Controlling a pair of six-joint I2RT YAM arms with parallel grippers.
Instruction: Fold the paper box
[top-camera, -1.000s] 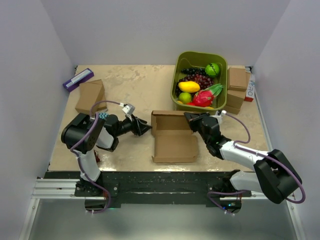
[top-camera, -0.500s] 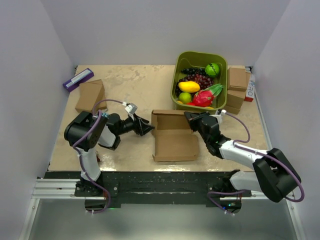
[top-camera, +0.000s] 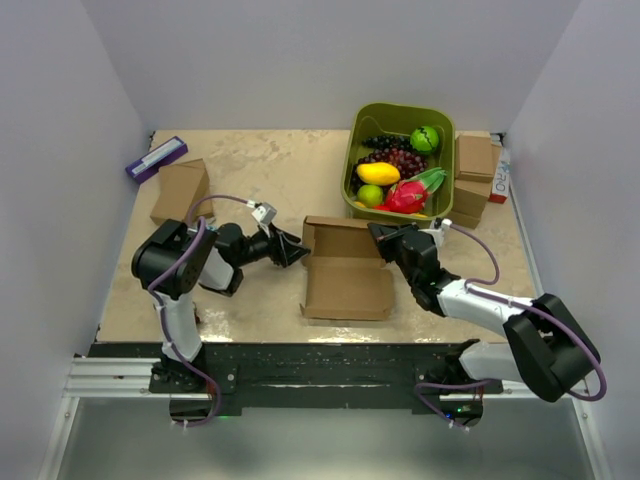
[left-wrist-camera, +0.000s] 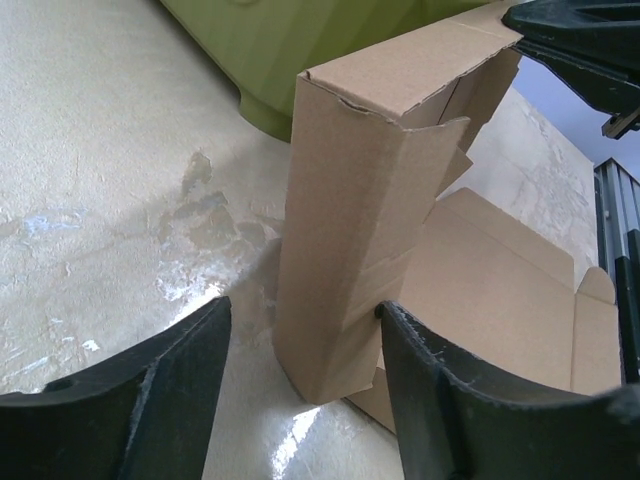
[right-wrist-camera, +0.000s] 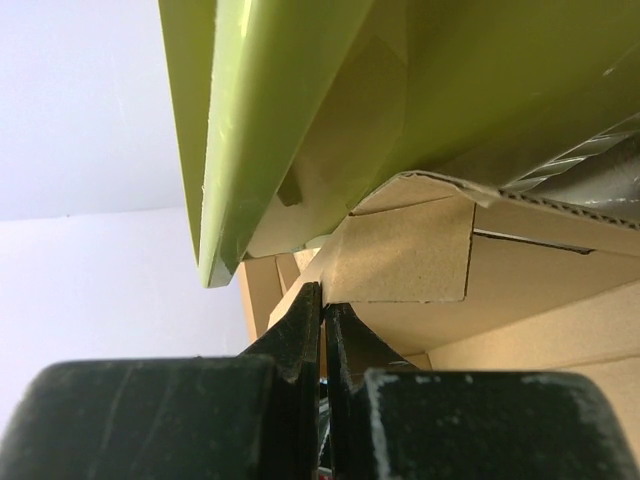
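The right end effector (top-camera: 385, 238), closed on the paper box (top-camera: 348, 288), steadies it while the open left end effector (left-wrist-camera: 300, 315) straddles its upright left side.

The green bin (top-camera: 352, 175) is crowding the far side of the paper box (top-camera: 348, 288), leaving a narrow slot behind its raised back wall, and the right gripper (top-camera: 377, 234), fingers closed, is filling the right end of that slot. The right arm (top-camera: 470, 298) is stretching in beside the box's right side. The table (top-camera: 260, 175) is lying open to the left, where the left gripper (top-camera: 297, 254), jaws parted, is facing the box's upright end wall. Stacked cartons (top-camera: 474, 175) are blocking the far right.
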